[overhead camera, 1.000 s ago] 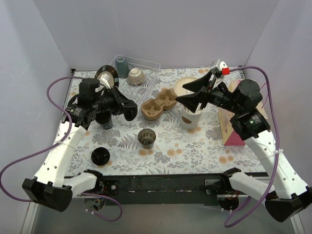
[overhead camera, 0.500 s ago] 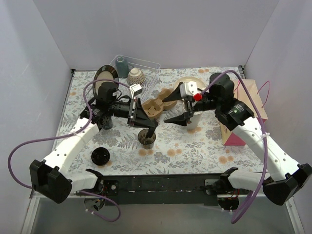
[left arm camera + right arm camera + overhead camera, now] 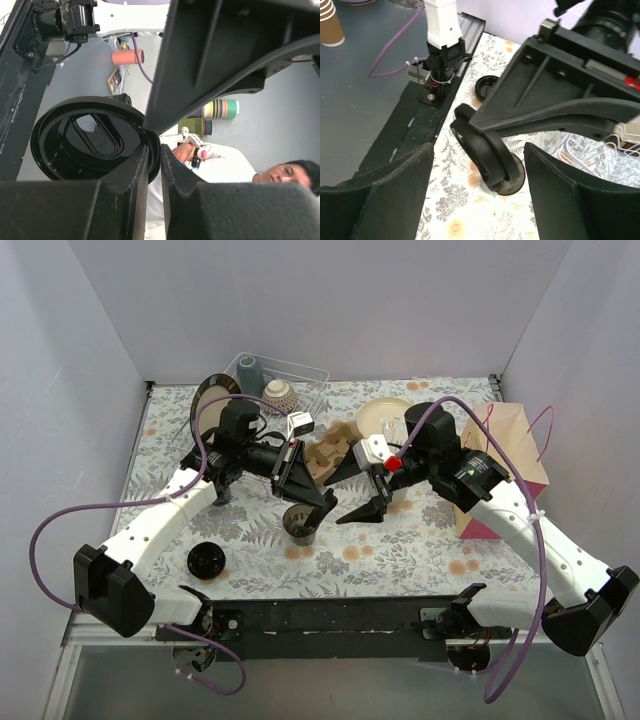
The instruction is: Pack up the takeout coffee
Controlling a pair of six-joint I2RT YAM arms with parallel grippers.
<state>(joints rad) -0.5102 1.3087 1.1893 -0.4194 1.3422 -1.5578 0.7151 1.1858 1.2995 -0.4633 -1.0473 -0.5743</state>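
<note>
Where the left pincer (image 3: 154, 148) grips, the round ridged lid (image 3: 90, 142) gleams.

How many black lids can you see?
2. The held lid is pinched in the left tool, high over a cup mid-table. The loose lid lies on the table, front left. More may be hidden.

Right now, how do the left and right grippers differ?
The left gripper is shut on the rim of a black lid; the right gripper is open and holds nothing. The left gripper hangs high above the dark open cup; the right gripper is up there beside it. Both have black fingers and crowd the same lid.
</note>
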